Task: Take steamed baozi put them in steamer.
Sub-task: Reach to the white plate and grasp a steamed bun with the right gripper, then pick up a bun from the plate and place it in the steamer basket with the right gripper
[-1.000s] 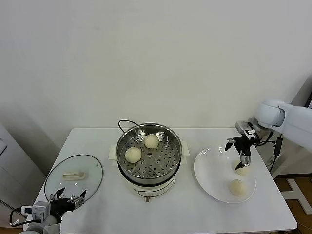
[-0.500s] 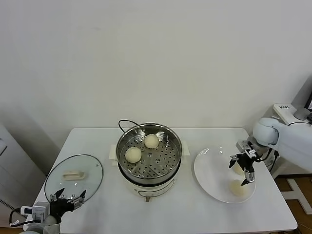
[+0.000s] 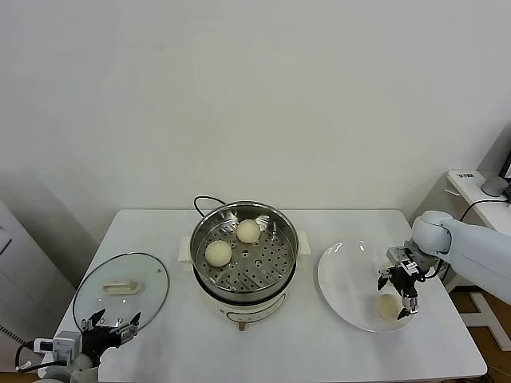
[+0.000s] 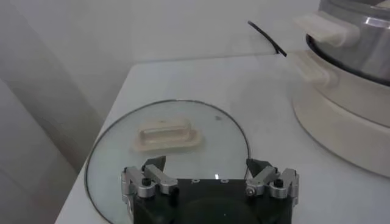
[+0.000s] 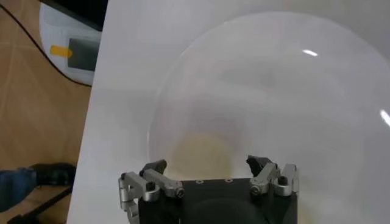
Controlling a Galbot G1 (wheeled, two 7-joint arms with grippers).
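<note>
Nearest the robot, the idle left gripper [image 3: 112, 326] hangs with its fingers apart at the near edge of the glass lid [image 3: 121, 286], which lies flat on the white table [image 3: 303, 351] well to the left of the steamer [image 3: 243, 251]. To the steamer's right, the right gripper [image 3: 398, 290] hovers low over the white plate [image 3: 343, 283], its fingers spread on either side of a steamed baozi [image 3: 389, 306] without yet closing on it; the right wrist view shows that bun [image 5: 201, 155] between the open fingertips. Any second bun on the plate is hidden behind the gripper. In the steamer, two baozi [image 3: 218, 253] [image 3: 248, 230] already rest on the perforated tray. The risk from here is a pinch set off-centre: the smooth, soft bun could squeeze out, roll across the slick plate, or be dented by too hard a grip.
</note>
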